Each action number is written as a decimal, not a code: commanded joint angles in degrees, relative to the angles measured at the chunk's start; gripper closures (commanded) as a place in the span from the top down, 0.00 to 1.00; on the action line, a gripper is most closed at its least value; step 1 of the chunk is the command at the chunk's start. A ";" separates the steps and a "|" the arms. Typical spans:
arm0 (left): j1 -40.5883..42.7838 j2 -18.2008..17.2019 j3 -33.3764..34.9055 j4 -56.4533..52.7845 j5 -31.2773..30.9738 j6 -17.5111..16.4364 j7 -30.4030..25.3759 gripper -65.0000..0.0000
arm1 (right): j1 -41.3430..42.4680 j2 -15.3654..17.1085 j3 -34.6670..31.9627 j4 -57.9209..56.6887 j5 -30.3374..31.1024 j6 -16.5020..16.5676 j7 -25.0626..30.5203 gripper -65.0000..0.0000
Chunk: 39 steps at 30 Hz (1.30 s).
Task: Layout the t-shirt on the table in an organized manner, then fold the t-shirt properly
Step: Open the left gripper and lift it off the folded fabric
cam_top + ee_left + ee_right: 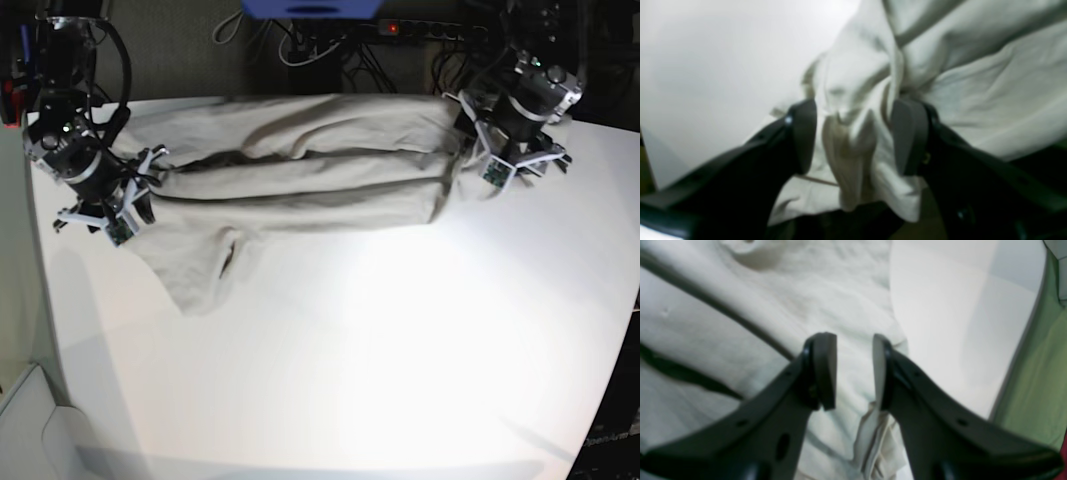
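Observation:
The light grey-beige t-shirt (300,165) lies stretched in long creased folds across the back of the white table (350,350), one sleeve hanging forward at the left. My left gripper (490,160) is at the shirt's right end. In the left wrist view its jaws (857,136) stand open around a loose upright fold of the t-shirt (973,83), and the pads do not press it. My right gripper (135,195) is at the shirt's left end. Seen from the right wrist, it (851,371) is open just over the t-shirt (740,323), beside its edge.
A power strip with cables (400,30) and a blue object (310,8) lie behind the table's far edge. The table's edge (1017,356) runs close to my right gripper, with green floor (1040,373) past it. Bare table (706,66) lies beside the left gripper.

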 commanded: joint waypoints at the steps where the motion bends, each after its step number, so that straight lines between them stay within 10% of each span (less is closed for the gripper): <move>1: 0.14 -0.35 -2.17 1.32 -1.55 0.25 -0.86 0.54 | 0.57 0.62 0.32 0.97 0.53 0.58 1.24 0.30; 9: -0.03 -2.11 -10.08 1.06 -9.19 0.25 3.28 0.54 | 0.57 0.62 -0.82 0.97 0.53 0.58 1.24 0.30; 39: 1.81 -4.22 -4.54 -4.13 -9.99 0.25 4.51 0.54 | 0.66 0.62 -2.49 0.97 0.53 0.58 1.24 0.30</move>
